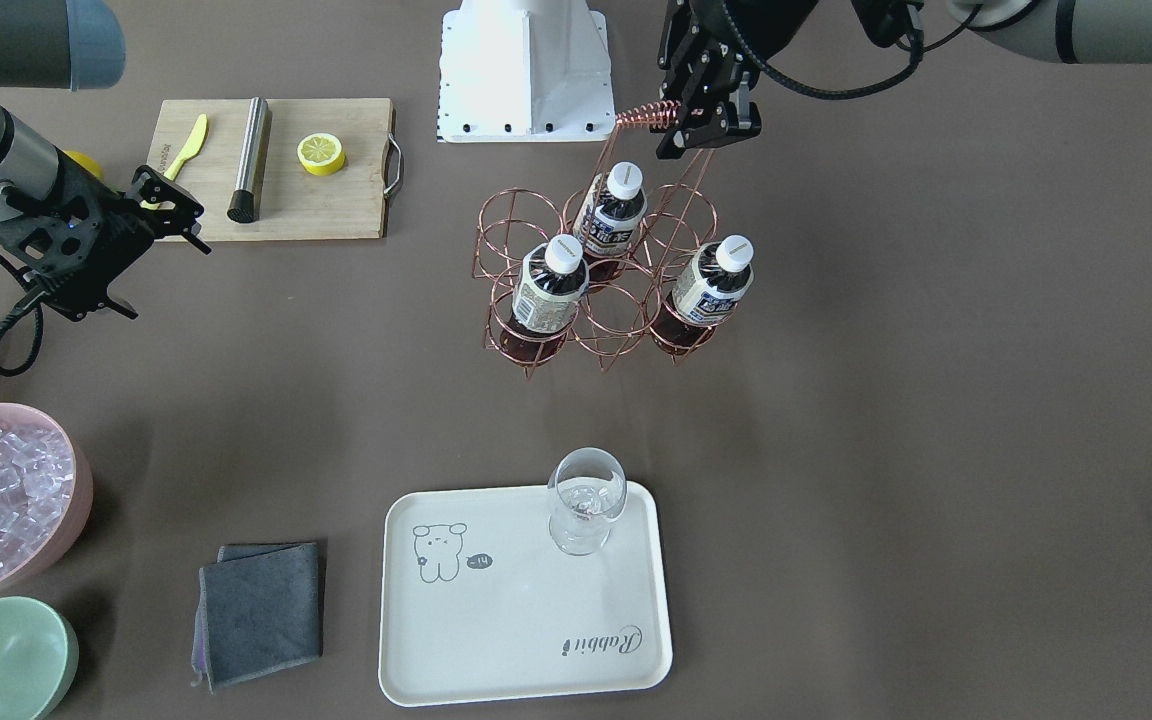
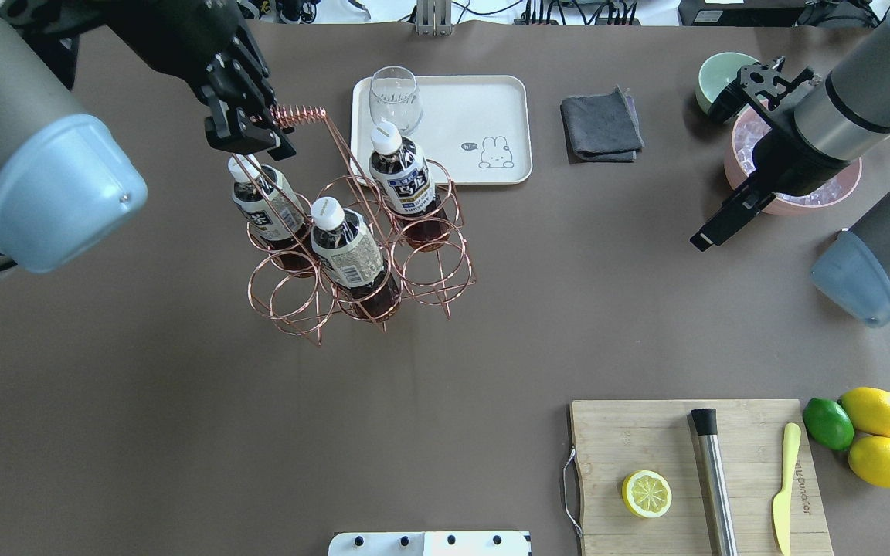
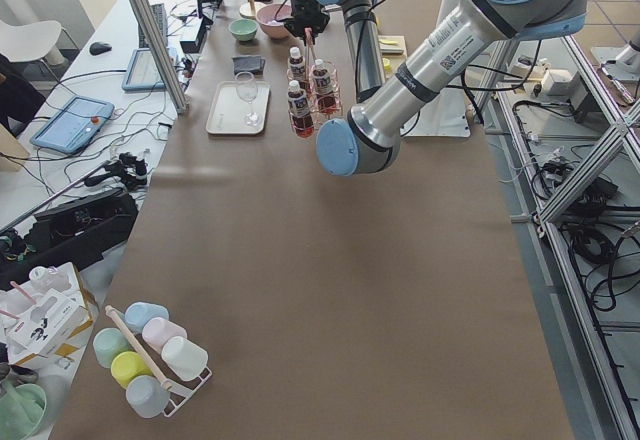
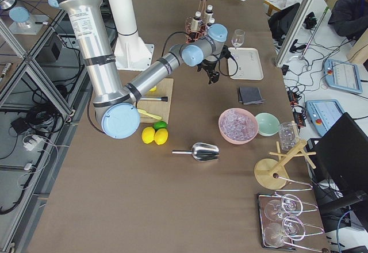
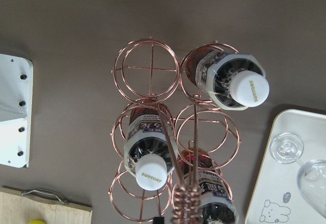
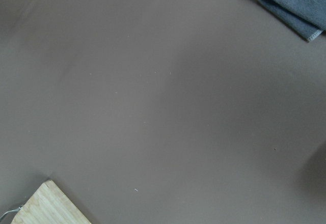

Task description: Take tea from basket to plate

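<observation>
**Front-facing view.** The left gripper [image 1: 706, 135] is clamped on one end of the coiled handle [image 1: 651, 112] of the basket [image 1: 619, 330]. All three tea [image 1: 548, 290] bottles stand in their rings. None is on the plate [image 1: 516, 620]. The hold is off-centre, so the lift is likely to tilt the basket and rock the bottles. The right gripper [image 1: 174, 212] has its fingers apart, holds nothing and is well apart from the basket.

**Overhead view.** The glass [image 2: 395, 96] stands on the plate [image 2: 453, 108] at the corner nearest the basket [image 2: 290, 301]. A bottle brought in over that corner can knock the glass over (it is stemmed and top-heavy). The handle [image 2: 298, 116] wires rise beside the bottles, and a cap can catch on them during a straight pull.

**Side views.** The basket hangs clear of the table.

**Left wrist view.** The coil sits over one tea [image 5: 209, 198] bottle and blocks vertical access to it.

**Right wrist view.** The table, a cloth [image 6: 293, 5] corner and a cutting board corner show, with no tea. The reach from here is long, and it crosses towards the left arm.
</observation>
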Robot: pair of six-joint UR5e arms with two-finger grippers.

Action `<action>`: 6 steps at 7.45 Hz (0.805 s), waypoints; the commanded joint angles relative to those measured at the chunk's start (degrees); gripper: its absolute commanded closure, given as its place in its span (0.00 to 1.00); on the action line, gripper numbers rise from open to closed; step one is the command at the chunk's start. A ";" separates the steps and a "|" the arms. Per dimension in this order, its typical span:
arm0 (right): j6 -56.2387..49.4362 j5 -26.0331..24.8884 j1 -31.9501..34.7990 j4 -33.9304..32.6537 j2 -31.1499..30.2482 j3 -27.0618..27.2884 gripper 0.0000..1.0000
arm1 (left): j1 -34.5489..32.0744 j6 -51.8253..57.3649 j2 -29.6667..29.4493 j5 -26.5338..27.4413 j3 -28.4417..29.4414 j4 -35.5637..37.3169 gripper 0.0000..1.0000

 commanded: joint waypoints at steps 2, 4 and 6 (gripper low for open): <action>0.00 -0.01 0.00 0.18 -0.33 -0.40 0.00 | 5.79 -2.42 -3.86 3.55 3.98 -0.26 1.00; 0.00 -0.01 0.00 0.18 -0.33 -0.40 0.00 | 6.77 -2.25 -4.23 5.21 5.13 -0.44 1.00; 0.00 -0.01 0.00 0.18 -0.33 -0.40 0.00 | 6.78 -1.98 -4.40 5.84 7.94 -2.28 1.00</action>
